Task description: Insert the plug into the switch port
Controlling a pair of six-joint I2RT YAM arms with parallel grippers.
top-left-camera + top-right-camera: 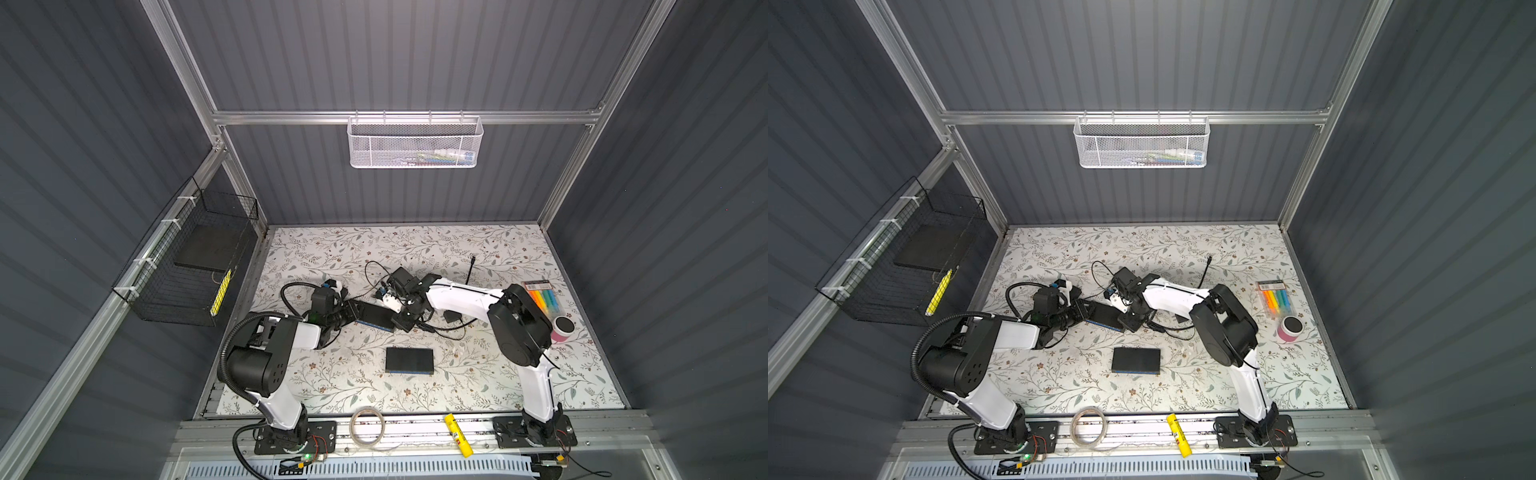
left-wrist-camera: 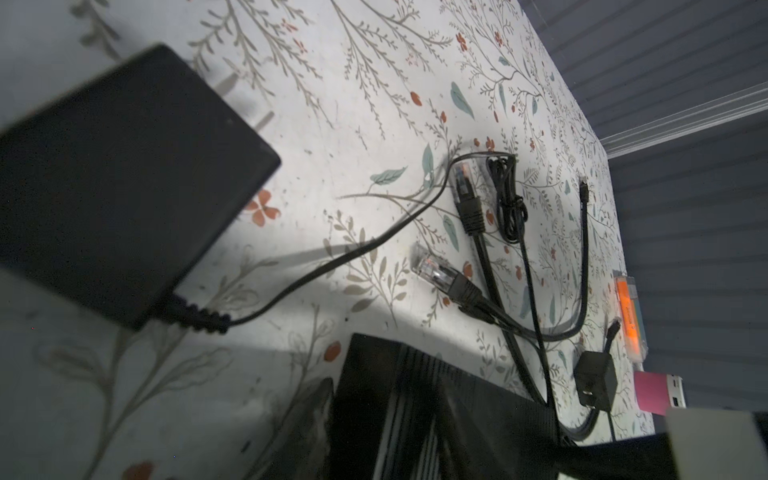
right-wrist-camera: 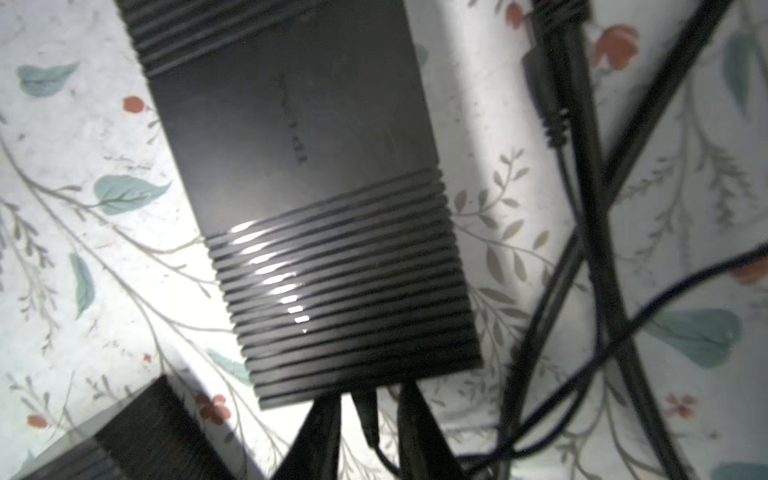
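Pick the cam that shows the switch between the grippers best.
Right wrist view: the switch fills the frame, ribbed top and a plug at its edge clear. Left wrist view catches only one dark, blurred end. In both top views it is small and partly covered.

The switch (image 1: 372, 316) lies central — second switch (image 1: 409, 360) before it, marker pack (image 1: 544, 301) far right.

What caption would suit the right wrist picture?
Plug at ribbed switch, open right gripper astride it, cables alongside.
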